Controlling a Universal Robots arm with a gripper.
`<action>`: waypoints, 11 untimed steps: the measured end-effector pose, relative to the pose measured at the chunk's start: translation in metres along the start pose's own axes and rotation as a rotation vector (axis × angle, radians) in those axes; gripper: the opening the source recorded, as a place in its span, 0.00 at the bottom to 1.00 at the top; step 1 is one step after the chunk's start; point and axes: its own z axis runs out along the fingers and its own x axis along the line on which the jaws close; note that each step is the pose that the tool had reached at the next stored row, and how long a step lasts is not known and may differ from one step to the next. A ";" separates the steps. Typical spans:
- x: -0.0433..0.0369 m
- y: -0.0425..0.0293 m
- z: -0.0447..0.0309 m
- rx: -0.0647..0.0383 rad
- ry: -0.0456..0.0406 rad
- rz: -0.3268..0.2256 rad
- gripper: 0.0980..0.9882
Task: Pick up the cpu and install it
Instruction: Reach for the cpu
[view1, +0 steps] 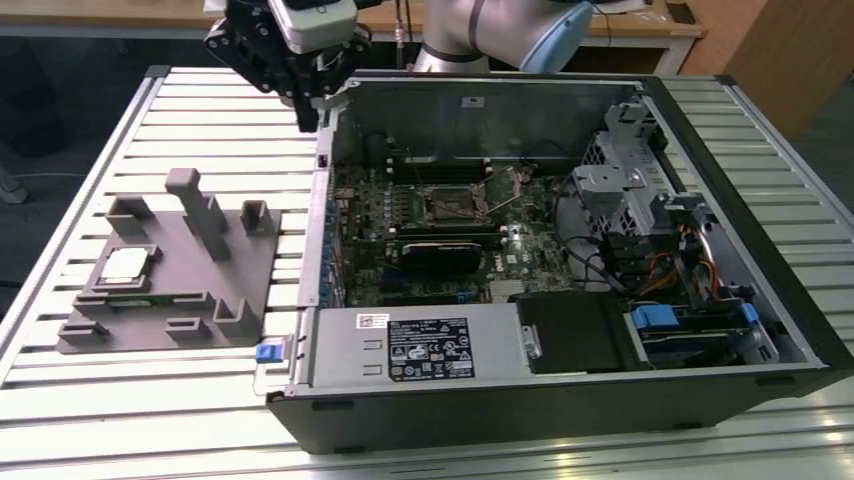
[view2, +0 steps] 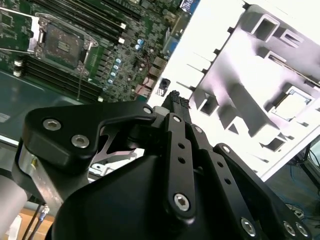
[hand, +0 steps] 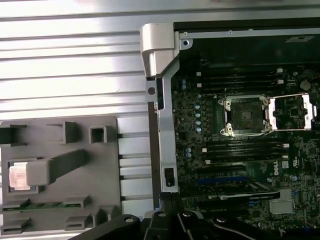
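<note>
Exterior view puts my gripper (view1: 310, 118) above the left wall of the open computer case (view1: 534, 110), clenched on nothing. The cpu (view1: 124, 264) lies flat in a recess of the grey fixture (view1: 200, 290) on the bench (view1: 200, 130), well apart from me toward the exterior view's left. In the first wrist view the dark socket (hand: 243, 116) sits on the motherboard with its frame swung open.

The cpu (view1: 124, 263) lay open from above in the grey fixture (view1: 160, 320), with a tall post (view1: 200, 215) rising near it. The socket (view1: 443, 205) sat uncovered deep in the computer case (view1: 534, 415), hemmed by the drive cage (view1: 627, 170) and power supply (view1: 414, 345). The gripper (view1: 310, 118) hung over the case's side wall.
</note>
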 end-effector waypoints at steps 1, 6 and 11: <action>0.0024 0.0000 0.0002 0.000 0.0000 0.000 0.01; 0.0130 -0.0002 0.0005 0.000 0.0000 0.000 0.01; 0.0206 -0.0005 0.0006 0.000 0.0000 0.000 0.01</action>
